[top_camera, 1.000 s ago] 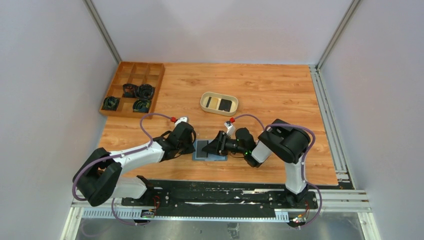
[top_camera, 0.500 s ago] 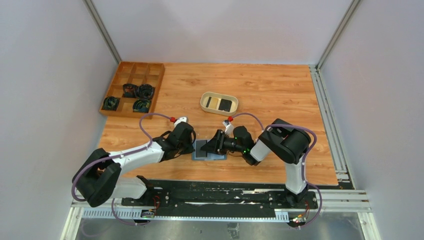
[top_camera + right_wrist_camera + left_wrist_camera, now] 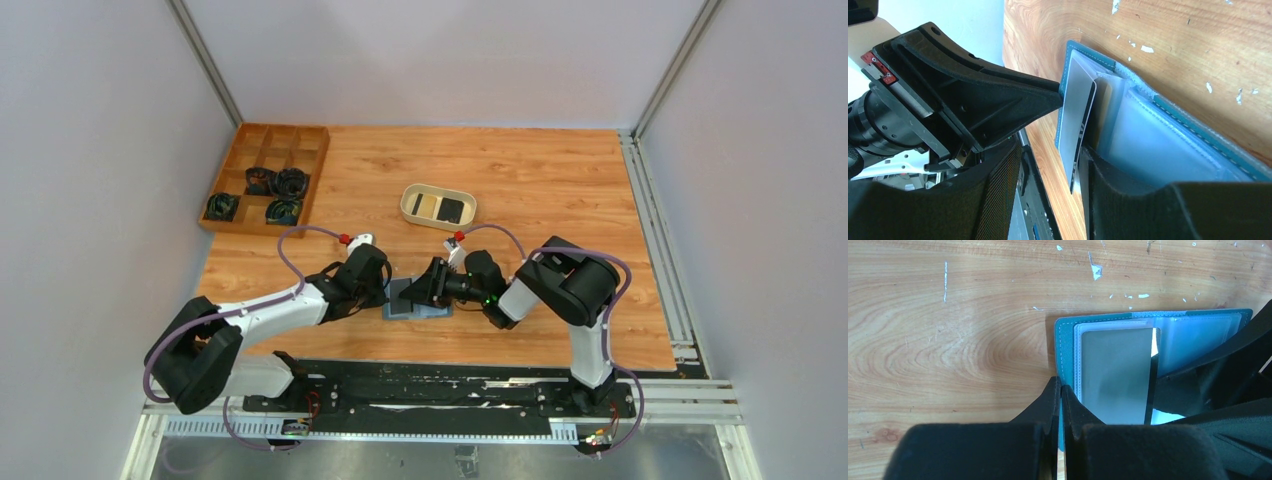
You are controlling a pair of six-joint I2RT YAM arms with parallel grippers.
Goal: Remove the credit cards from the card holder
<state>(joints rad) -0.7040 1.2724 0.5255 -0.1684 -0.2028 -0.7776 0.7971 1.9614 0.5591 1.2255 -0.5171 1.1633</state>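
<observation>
The teal card holder lies open on the table between my two grippers. My left gripper is shut on the holder's left edge. A grey card with a black edge lies on the clear sleeves. In the right wrist view this card stands tilted up out of the holder, between my right gripper's fingers. It rests against one finger, with a wide gap to the other; that gripper is open. A tan card and a black card lie in the beige dish.
The beige oval dish sits behind the grippers at mid-table. A brown wooden compartment tray with dark coiled items stands at the back left. The black rail runs along the near edge.
My right gripper has slid a little to the left over the holder, toward the left gripper. The left gripper keeps its hold and has hardly moved.
</observation>
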